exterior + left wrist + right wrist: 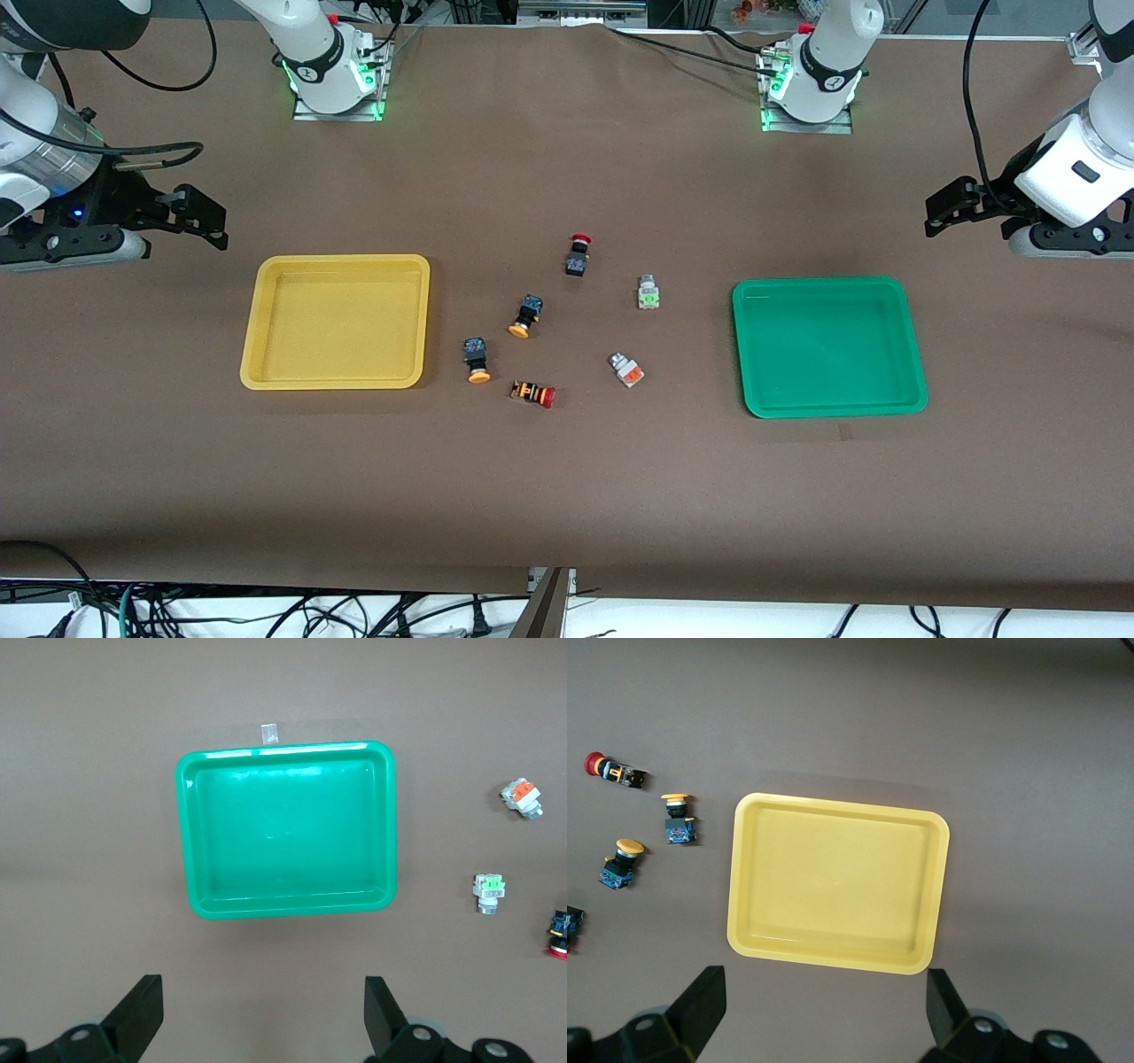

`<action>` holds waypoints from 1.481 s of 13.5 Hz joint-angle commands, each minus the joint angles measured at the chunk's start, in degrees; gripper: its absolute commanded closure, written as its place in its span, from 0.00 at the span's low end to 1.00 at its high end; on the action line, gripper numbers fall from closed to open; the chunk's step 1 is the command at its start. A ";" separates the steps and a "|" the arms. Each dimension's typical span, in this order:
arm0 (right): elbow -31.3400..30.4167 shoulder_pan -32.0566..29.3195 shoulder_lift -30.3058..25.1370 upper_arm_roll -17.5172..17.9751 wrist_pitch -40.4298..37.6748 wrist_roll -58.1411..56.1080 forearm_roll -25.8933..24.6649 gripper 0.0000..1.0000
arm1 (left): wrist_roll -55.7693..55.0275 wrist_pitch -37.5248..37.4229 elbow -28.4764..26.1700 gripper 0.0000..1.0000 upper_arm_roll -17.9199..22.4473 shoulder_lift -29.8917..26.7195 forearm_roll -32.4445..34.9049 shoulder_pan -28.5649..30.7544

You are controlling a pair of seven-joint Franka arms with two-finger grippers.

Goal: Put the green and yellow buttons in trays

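Nothing has been sorted yet: the shallow yellow plastic tray (335, 321) and the shallow green plastic tray (828, 346) both lie empty on the brown desk (567, 496), the yellow one toward the right arm's end, the green one toward the left arm's end. Between them lie the two black-bodied switches with round yellow-orange caps (525, 316) (477, 360), the light grey switch with a square green face (648, 291) and the light grey switch with a square orange face (626, 369).

The left end effector (950, 209) hangs released and empty beside the green tray; the right end effector (197, 216) hangs likewise beside the yellow tray, fingers spread.

The main risk is a wrong pick. The black switch with a red mushroom cap (578, 254) and the orange-and-black striped switch with a red cap (533, 392) lie among the targets, the striped one just beside a yellow-capped one. The switches are small and lie on their sides, so closing fingers could roll or squirt one away.
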 commanded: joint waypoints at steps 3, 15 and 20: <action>1.23 -0.15 0.32 0.44 -0.78 0.16 -0.84 0.00 | 0.65 -0.41 0.75 0.00 -0.26 0.71 1.09 -0.78; 1.31 1.33 5.13 1.06 2.46 -0.54 3.01 0.00 | -22.71 12.40 3.82 0.00 -16.87 19.67 0.74 -4.27; 1.31 4.42 13.30 1.06 3.18 -0.02 1.98 0.00 | -24.31 21.99 2.42 0.00 -16.61 32.50 1.27 -12.10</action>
